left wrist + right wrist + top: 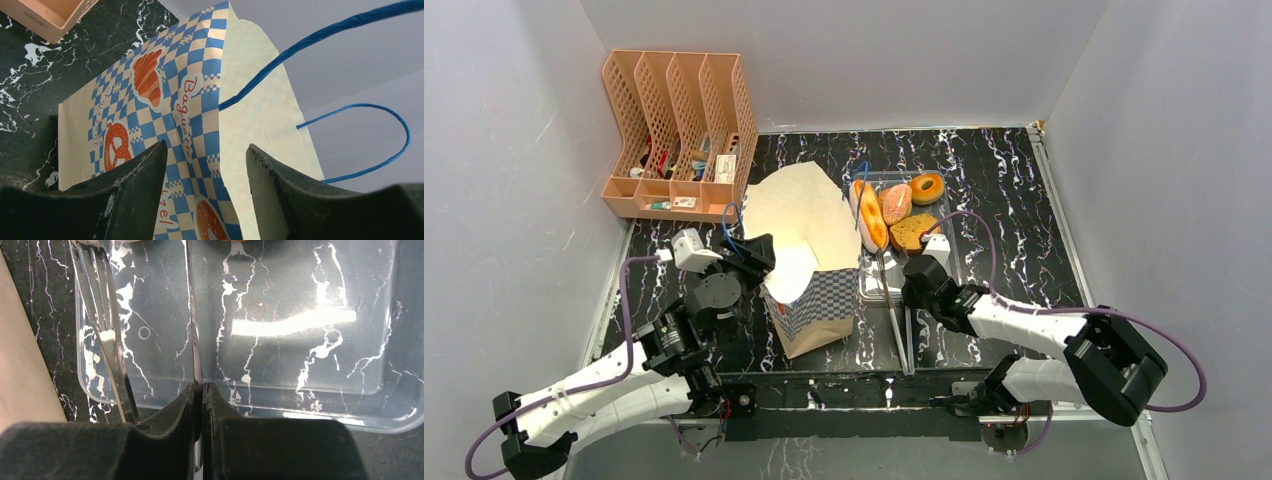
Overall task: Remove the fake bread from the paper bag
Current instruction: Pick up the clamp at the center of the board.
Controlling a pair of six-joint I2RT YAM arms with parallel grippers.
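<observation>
Two white-shelled robot arms, the left arm (594,388) and the right arm (1016,322), with bulky black joint housings. A purple cable (626,295) loops along each. The left end effector (206,147) has matte black fingers (135,190), finely serrated inside.

This was a robot-lab test cell: plain grey panels (514,150) boxed in a black marbled tabletop (1024,220), left arm (604,385) and right arm (1024,325) bolted at its edge, fake bread (896,203) as props.
</observation>
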